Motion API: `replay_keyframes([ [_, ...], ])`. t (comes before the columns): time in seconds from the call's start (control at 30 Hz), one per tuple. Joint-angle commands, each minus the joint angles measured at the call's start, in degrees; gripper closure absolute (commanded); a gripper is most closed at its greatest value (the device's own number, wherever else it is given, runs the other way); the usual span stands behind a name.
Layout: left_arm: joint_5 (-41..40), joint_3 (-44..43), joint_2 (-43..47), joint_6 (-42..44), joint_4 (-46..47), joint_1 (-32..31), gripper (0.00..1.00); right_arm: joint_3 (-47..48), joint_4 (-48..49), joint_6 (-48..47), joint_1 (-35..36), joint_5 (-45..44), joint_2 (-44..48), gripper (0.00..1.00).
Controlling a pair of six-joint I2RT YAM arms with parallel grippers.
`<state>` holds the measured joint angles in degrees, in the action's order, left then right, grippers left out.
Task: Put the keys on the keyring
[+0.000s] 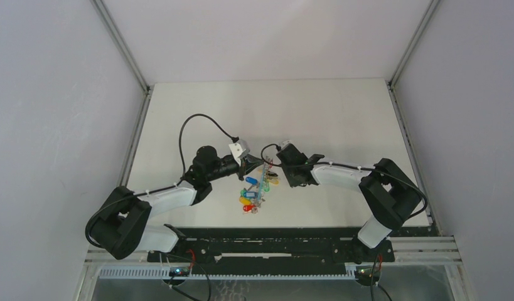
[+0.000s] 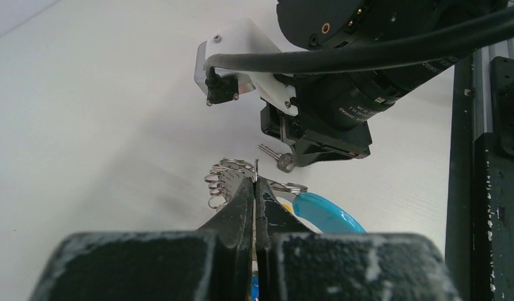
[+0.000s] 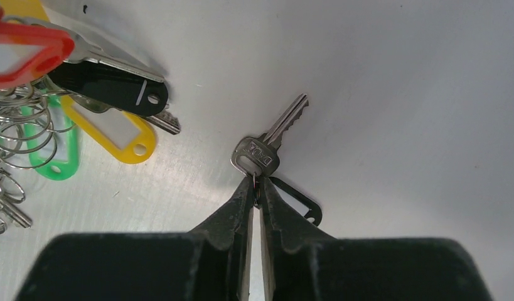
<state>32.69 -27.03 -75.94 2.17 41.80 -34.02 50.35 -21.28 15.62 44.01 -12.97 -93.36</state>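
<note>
Red, yellow, green and blue tags mark the keys point(image 1: 249, 197), clustered on the white tabletop point(image 1: 342, 119). Just beyond them, the left hand point(image 2: 255, 182) is clenched on the keyring point(image 2: 323, 212) among small split rings. The right hand point(image 3: 255, 185) pinches a silver key point(image 3: 267, 147) at its head, apart from the cluster.

- A flat white table point(image 1: 317, 113) holds everything.
- A bunch of keys point(image 1: 253, 193) with bright tags lies near the middle, toward the front edge.
- A yellow tag point(image 3: 113, 135) and a green tag point(image 3: 50, 158) lie flat, side by side.
- One silver key point(image 3: 270, 141) lies apart from the bunch.
</note>
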Motion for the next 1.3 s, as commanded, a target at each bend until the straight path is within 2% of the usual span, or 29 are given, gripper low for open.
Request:
replay_keyframes([
  [0.0, 0.3, -3.0, 1.7, 1.2, 0.7, -0.4, 1.00, 0.4, 0.1, 0.0, 0.9, -0.3, 4.1, 0.90],
  [0.17, 0.2, -2.9, 1.7, 1.2, 0.7, -0.3, 1.00, -4.6, 6.7, -0.6, 1.1, -0.6, 10.5, 0.83],
  [0.4, 0.3, -3.0, 1.6, 1.2, 0.7, -0.4, 1.00, -16.2, 20.6, -2.2, 1.8, -1.2, 19.3, 0.81],
  [0.6, 0.3, -3.0, 1.5, 1.2, 0.7, -0.5, 1.00, -26.7, 36.9, -5.4, 5.0, -3.4, 21.2, 0.77],
  [0.77, 0.4, -2.9, 1.5, 1.2, 0.7, -0.5, 1.00, -30.8, 45.0, -7.9, 6.3, -6.0, 21.7, 0.77],
  [0.97, 0.4, -3.0, 1.4, 1.3, 0.7, -0.5, 1.00, -32.6, 47.5, -8.6, 6.1, -6.9, 22.4, 0.76],
  [1.27, 0.5, -3.0, 1.2, 1.3, 0.7, -0.5, 1.00, -29.2, 42.5, -7.8, 4.2, -3.6, 19.9, 0.76],
])
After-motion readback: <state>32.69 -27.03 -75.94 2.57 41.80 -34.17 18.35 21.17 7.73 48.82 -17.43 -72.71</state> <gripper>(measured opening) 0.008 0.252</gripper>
